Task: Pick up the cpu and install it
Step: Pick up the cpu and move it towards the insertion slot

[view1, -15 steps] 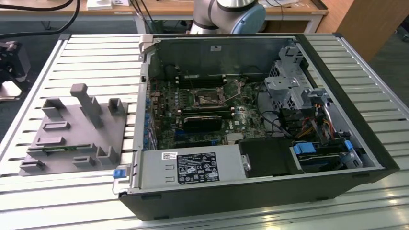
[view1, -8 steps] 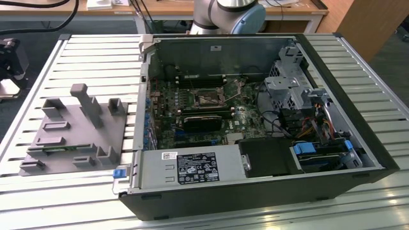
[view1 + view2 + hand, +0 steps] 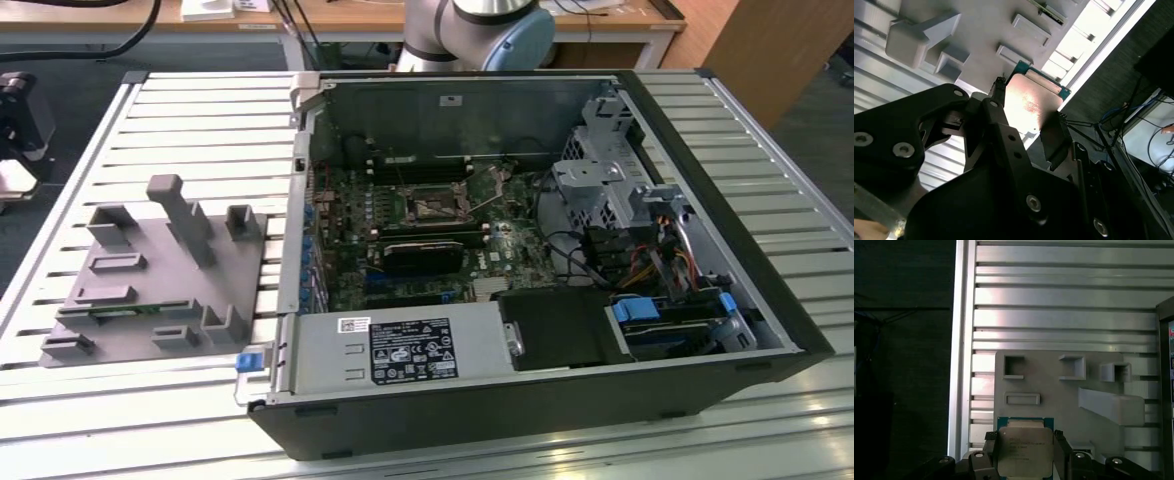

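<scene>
The gripper (image 3: 1026,447) pinches the cpu (image 3: 1034,102) by its edges over the grey tray (image 3: 1054,390) near the edge of the table (image 3: 1054,290), so pickup looks done, and seating it will need square alignment.

Exterior view: high, off arm, angled down; open computer case (image 3: 534,420) at frame centre, fixture plate (image 3: 154,270) at frame left, slatted table (image 3: 200,110) under both. Both wrist views: close behind tool (image 3: 1025,440) (image 3: 1029,100), facing past cpu (image 3: 1024,452) (image 3: 1036,102). All three views share fixture plate and table slats.
</scene>
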`<state>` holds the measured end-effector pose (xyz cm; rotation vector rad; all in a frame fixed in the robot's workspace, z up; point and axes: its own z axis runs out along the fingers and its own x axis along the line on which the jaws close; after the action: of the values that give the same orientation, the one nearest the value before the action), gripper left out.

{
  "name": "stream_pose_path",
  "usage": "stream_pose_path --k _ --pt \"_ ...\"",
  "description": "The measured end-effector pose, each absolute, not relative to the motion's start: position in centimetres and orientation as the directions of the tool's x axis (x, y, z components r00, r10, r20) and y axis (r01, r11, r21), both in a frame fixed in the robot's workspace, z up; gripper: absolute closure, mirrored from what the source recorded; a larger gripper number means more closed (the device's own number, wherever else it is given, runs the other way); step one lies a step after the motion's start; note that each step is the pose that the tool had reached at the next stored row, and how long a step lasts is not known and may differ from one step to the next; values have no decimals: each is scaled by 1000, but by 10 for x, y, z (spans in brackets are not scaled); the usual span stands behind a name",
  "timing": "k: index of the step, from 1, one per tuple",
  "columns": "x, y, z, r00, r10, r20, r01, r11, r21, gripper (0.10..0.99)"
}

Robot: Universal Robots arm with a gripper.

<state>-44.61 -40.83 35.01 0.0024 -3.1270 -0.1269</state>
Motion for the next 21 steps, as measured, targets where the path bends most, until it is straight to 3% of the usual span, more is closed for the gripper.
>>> stream_pose_path --k 21 --pt "-446 -408 392 -1000 -2 12 -1 997 81 553"
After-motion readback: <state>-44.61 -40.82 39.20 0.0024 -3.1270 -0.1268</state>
